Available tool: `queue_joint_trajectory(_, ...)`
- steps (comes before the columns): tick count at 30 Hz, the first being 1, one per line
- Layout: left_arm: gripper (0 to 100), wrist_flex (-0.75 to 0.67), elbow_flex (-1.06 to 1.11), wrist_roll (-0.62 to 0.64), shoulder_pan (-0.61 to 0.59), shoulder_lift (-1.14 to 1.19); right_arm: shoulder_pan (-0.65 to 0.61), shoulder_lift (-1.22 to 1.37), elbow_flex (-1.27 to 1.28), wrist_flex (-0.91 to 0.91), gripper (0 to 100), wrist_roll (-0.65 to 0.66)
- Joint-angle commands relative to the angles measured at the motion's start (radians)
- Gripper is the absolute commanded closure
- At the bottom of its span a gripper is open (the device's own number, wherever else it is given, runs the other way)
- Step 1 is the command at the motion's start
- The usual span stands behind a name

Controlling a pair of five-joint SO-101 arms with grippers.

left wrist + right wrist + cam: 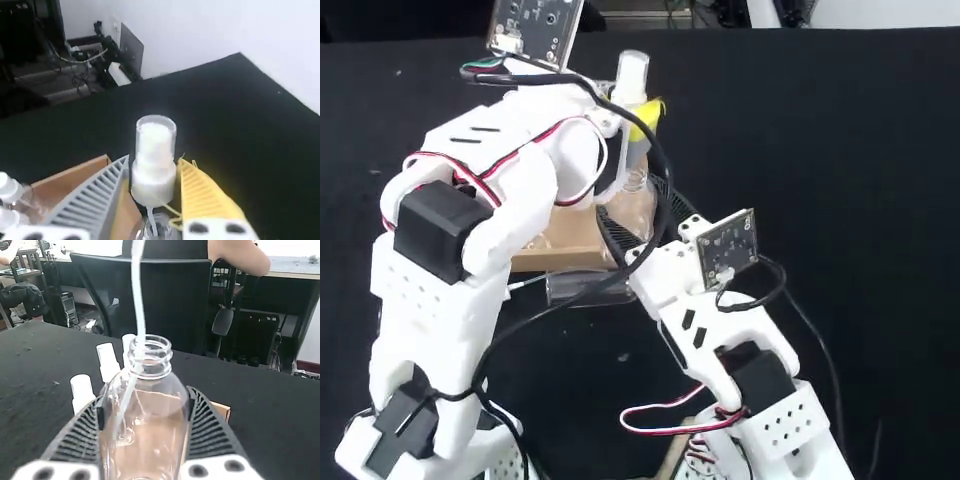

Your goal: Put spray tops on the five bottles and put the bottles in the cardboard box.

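1. The left gripper (154, 171) is clamped on a white spray top (154, 150), with its grey finger (95, 195) on one side and its yellow finger (202, 197) on the other, both pressed against the collar.
2. The spray top is held upright above the table (860, 150), directly over the open neck of a clear bottle (145, 415), and is not yet seated on it.
3. A thin white tube (137, 300) hangs from the top, passes through the bottle's neck and curves down inside the glass-clear body.
4. The right gripper (146, 405) is closed around that bottle. Its two black ribbed fingers (207, 430) press the bottle's shoulders from either side (no gap shows between rib and wall), and the bottle stands upright.
5. In the high view the held bottle sits above the cardboard box (570, 250), whose brown wall shows under the two arms.
6. Behind the held bottle, three more white tops (107, 360) stand close together on other bottles. I cannot tell whether they are inside the box.
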Motion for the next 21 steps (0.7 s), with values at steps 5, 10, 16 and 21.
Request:
queue_joint_trajectory(5, 68, 0.046, -0.022, 0.195, 0.002, -0.043, -0.011, -0.021, -0.004, -0.028, 98.8, -0.006)
queue_joint_trajectory(10, 67, 0.041, -0.021, 0.195, -0.039, -0.074, -0.011, -0.021, 0.001, -0.028, 98.8, -0.006)
queue_joint_trajectory(16, 67, 0.046, 0.016, 0.193, -0.101, -0.110, -0.011, -0.022, 0.010, -0.034, 98.8, -0.006)
queue_joint_trajectory(21, 67, 0.040, 0.205, 0.081, -0.101, -0.120, -0.011, -0.022, 0.010, -0.034, 98.8, -0.006)
